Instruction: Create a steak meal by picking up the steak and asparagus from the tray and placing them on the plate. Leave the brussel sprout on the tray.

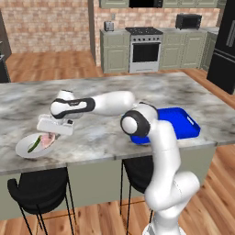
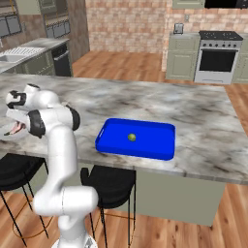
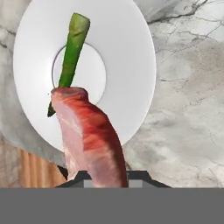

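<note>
My gripper [image 1: 51,134] is shut on the steak [image 3: 89,140], a pinkish-red slab that hangs edge-on just above the near side of the white plate [image 3: 131,52]. The asparagus [image 3: 72,57] lies on the plate, running across its middle. In the left base view the plate [image 1: 23,149] sits at the counter's front left with the asparagus [image 1: 34,145] and steak [image 1: 47,141] over it. The blue tray [image 2: 135,139] is far to the right and holds the brussel sprout [image 2: 131,137]. The steak partly hides my fingertips.
The plate lies close to the marble counter's front edge [image 1: 69,160]. Black stools [image 1: 39,190] stand below the counter. My own arm [image 1: 142,124] covers part of the tray [image 1: 183,126] in the left base view.
</note>
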### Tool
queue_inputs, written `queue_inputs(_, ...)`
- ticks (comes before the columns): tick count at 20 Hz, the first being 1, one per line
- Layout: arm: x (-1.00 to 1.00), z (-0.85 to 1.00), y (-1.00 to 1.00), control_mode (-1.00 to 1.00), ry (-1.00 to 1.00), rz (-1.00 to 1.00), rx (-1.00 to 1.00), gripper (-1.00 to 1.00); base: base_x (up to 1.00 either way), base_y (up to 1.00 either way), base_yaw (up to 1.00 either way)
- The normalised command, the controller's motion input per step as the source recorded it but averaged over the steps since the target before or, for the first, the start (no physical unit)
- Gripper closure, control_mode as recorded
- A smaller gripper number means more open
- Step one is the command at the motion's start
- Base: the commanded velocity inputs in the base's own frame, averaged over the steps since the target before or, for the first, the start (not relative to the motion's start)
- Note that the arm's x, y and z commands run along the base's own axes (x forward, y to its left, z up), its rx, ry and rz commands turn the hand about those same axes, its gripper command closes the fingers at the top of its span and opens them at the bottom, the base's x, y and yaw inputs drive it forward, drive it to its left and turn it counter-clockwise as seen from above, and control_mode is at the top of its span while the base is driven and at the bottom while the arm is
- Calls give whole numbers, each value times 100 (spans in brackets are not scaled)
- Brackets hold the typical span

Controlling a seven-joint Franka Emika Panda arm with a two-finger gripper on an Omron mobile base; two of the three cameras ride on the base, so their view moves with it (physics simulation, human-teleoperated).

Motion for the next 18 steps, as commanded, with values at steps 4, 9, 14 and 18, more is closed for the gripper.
queue_inputs(4, 35, -42, 41, -100, 0, 1, -1, 100, 0, 0, 0)
queue_inputs(9, 36, -36, 37, -100, 0, 0, 0, 100, 0, 0, 0)
queue_inputs(14, 26, -32, 16, -100, 0, 0, 0, 100, 0, 0, 0)
queue_inputs(18, -12, -12, -3, -100, 0, 0, 0, -100, 0, 0, 0)
